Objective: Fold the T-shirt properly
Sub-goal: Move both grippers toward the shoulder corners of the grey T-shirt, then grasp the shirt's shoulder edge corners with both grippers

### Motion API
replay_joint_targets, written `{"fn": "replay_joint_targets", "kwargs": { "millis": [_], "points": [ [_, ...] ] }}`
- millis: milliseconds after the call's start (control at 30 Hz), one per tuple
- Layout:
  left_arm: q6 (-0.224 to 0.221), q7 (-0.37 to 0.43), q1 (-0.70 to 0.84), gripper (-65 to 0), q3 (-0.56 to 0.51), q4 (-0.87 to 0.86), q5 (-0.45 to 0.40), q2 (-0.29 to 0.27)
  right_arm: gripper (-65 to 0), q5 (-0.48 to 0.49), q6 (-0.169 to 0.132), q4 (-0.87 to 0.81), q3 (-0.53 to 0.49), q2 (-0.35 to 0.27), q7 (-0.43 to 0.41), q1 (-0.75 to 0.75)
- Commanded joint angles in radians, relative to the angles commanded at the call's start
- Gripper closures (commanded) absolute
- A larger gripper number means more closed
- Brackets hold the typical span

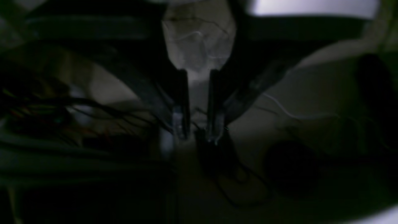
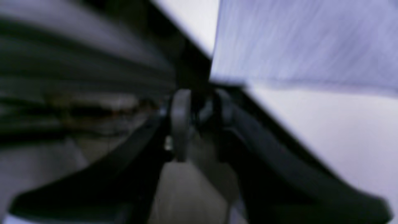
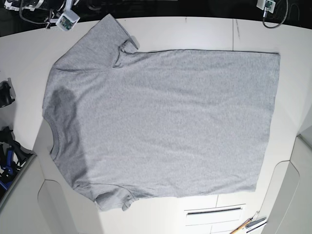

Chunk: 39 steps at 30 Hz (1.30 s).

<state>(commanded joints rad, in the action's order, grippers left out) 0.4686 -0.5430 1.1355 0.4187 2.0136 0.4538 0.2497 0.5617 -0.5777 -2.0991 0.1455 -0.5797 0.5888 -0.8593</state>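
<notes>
Here the heather-grey short-sleeved cotton T-shirt lies spread flat, plain side up, on the white table, collar toward the base view's left. The left gripper has its fingers narrowly apart on nothing. The right gripper is blurred; its state can't be told.

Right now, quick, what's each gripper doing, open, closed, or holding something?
Left gripper: fingers narrowly apart, holding nothing.
Right gripper: too blurred to tell; no cloth visible in it.
T-shirt: flat on the table, ungripped.
</notes>
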Motion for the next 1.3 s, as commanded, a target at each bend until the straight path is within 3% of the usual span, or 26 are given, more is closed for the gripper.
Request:
{"fn": "replay_joint_targets", "kwargs": {
  "millis": [133,267,367,467,600,700,900,1067,1167,1300],
  "points": [
    [-0.008,0.003,-0.011,-33.0,0.091,0.061,0.037,0.0,-23.1,0.023,0.024,-0.005,0.167,0.097,0.0,0.006],
    [-0.012,0.023,-0.063,-33.3,0.15,0.07,0.043,0.0,-33.3,0.109,0.026,0.018,0.29,0.177,0.003,0.012],
    [-0.011,0.022,-0.105,-33.3,0.158,0.07,0.044,0.003,-34.7,0.121,0.034,0.079,0.312,0.208,0.03,0.061],
    [-0.011,-0.001,-0.132,-36.6,0.158,0.07,0.06,0.004,-34.7,0.18,0.033,0.192,0.312,0.212,0.066,0.123],
    [-0.011,-0.053,-0.167,-42.2,0.158,0.069,0.119,0.048,-34.7,0.224,0.032,0.315,0.312,0.215,0.09,0.18],
    [-0.013,-0.053,-0.211,-42.2,0.158,0.043,0.109,0.087,-34.7,0.27,0.031,0.361,0.312,0.215,0.116,0.185],
    [-0.034,-0.053,-0.369,-42.2,0.158,-0.135,0.119,0.176,-34.7,0.269,0.031,0.389,0.312,0.215,0.119,0.186],
    [-0.026,-0.078,-0.476,-42.2,0.158,-0.302,0.181,0.227,-34.7,0.273,0.031,0.389,0.312,0.217,0.119,0.186],
    [0.024,-0.094,-0.519,-42.2,0.158,-0.365,0.208,0.245,-34.7,0.273,0.031,0.389,0.312,0.217,0.119,0.186],
    [0.06,-0.09,-0.549,-42.2,0.158,-0.437,0.262,0.249,-34.7,0.273,0.031,0.389,0.312,0.217,0.118,0.189]
  ]
}}
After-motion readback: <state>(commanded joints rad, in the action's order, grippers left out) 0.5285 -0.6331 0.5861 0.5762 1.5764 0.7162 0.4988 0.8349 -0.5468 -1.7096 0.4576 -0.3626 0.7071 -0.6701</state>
